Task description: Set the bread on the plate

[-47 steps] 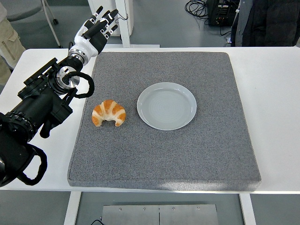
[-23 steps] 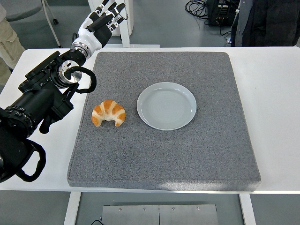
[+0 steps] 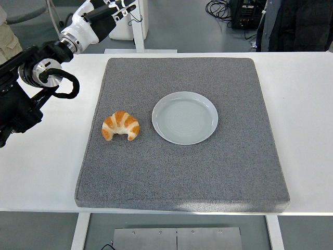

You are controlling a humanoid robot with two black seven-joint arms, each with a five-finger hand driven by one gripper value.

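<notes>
Golden crescent croissant point(image 3: 120, 125); smooth round plate point(image 3: 184, 117)

We see the left hand point(image 3: 102, 11) only in part: the picture's top edge cuts it off, but we can tell it is open. The left arm point(image 3: 31, 83) runs out past the left edge. At the top, a person's dark clothing point(image 3: 299, 23) is cropped by the frame, as is a beige sleeve point(image 3: 8, 41) at upper left. The bench point(image 3: 307, 130) runs off at both sides
</notes>
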